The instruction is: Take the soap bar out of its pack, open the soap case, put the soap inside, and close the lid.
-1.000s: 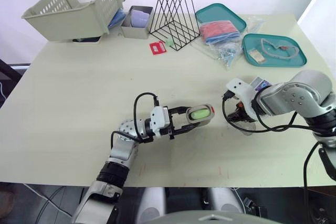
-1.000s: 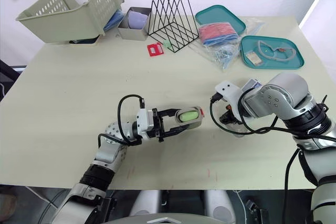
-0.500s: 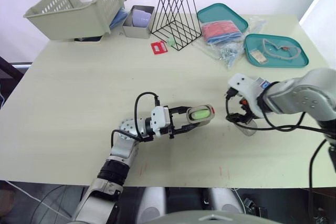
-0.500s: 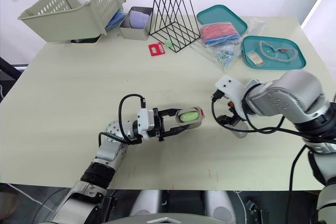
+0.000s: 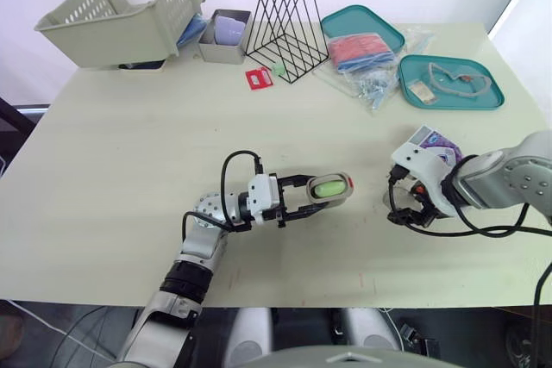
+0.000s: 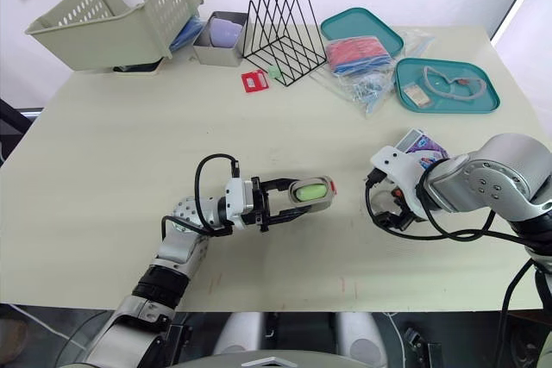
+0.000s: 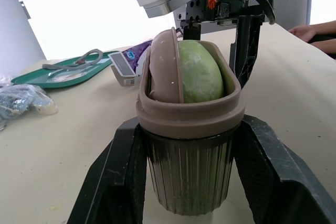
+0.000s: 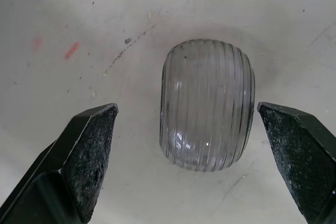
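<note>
One ribbed clear lid (image 8: 206, 111) is lying squarely between the right gripper's (image 8: 186, 107) spread fingers (image 8: 86, 153), long axis crossing their closing line; left gripper (image 7: 189, 145) is pinching the soap-filled case (image 7: 190, 113).

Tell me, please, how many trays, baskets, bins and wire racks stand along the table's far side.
Teal trays: 2 (left tray, right tray)
Beige basket: 1
Grey bin: 1
Black wire rack: 1
Total: 5
</note>
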`<act>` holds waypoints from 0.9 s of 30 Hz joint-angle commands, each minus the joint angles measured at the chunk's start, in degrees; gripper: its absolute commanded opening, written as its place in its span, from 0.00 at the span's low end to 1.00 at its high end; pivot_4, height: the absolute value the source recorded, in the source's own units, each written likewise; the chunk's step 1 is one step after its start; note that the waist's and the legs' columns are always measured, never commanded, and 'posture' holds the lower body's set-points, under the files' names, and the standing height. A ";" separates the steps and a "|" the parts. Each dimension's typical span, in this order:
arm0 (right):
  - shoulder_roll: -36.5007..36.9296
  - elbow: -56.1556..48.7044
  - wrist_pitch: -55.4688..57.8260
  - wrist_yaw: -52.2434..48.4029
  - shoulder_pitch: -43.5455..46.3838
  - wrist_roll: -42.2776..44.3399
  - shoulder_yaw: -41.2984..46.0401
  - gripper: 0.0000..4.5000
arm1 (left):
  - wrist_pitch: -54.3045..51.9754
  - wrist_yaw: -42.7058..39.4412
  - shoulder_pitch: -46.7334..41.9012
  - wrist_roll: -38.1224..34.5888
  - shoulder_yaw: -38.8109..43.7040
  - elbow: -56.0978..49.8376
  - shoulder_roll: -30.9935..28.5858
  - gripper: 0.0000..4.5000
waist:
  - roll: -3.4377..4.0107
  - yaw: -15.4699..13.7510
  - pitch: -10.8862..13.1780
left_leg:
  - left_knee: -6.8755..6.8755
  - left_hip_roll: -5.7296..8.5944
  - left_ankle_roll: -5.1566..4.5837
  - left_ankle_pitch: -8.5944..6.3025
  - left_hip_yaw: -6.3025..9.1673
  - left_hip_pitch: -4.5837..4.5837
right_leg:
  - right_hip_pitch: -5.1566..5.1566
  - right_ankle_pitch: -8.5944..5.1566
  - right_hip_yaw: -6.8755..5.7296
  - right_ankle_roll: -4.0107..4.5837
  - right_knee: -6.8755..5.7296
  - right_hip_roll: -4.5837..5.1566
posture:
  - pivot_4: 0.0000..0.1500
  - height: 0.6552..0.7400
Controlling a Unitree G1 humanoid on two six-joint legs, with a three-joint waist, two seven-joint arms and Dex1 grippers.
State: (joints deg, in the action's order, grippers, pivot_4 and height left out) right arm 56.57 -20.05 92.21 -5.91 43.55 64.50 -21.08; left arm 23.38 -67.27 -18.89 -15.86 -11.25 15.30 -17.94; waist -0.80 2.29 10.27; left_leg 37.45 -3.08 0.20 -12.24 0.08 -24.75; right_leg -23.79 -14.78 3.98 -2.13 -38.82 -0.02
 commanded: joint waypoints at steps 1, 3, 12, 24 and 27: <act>-0.52 0.05 0.29 1.51 -0.58 0.83 2.47 0.94 | 1.76 0.02 -0.74 -0.45 0.51 -0.61 0.06 0.41 | 0.00 -0.04 0.00 | 0.00 0.00 0.00 0.00 0.00 0.00 | 0.00 0.00 0.00 0.00 0.00 0.00 | 1.00 1.00; -0.77 -0.09 0.29 2.13 -1.00 0.80 2.45 0.80 | 1.97 -0.04 -0.86 -0.21 0.44 -0.35 0.00 0.41 | 0.00 -0.05 0.00 | -0.01 0.00 0.00 0.00 0.02 -0.01 | 0.00 0.00 -0.01 0.00 0.00 0.00 | 1.00 1.00; 4.22 -13.24 -7.71 -2.79 0.62 -10.72 5.23 0.42 | 1.39 -1.27 -2.18 -1.00 0.75 0.38 -0.72 0.41 | 0.03 -0.07 0.02 | -0.01 -0.01 0.00 0.00 0.04 -0.02 | -0.04 -0.02 -0.03 -0.02 -0.01 -0.01 | 1.00 1.00; 13.61 -9.13 -44.00 -38.20 -3.11 -30.20 8.79 0.42 | -0.55 -4.71 -6.63 -1.46 0.22 3.88 -1.03 0.41 | 0.03 -0.05 0.02 | -0.01 0.00 0.00 0.00 -0.01 0.01 | -0.05 -0.11 -0.01 -0.18 0.02 -0.02 | 1.00 1.00; 11.18 -6.96 -47.02 -45.94 1.54 -33.39 5.41 0.42 | -1.20 -5.60 -7.79 -0.91 -0.38 4.71 -0.51 0.41 | 0.04 0.09 0.03 | -0.01 0.00 0.00 0.00 -0.05 0.02 | -0.06 -0.04 0.03 -0.07 0.01 -0.02 | 1.00 1.00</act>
State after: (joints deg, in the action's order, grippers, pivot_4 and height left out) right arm 68.67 -27.50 48.10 -46.88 41.64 33.33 -15.26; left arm 22.33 -72.27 -25.49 -15.92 -11.38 20.20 -18.92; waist -0.76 2.38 10.30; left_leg 37.44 -3.08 0.21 -12.24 0.01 -24.72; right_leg -23.86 -14.83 4.02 -2.21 -38.83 -0.04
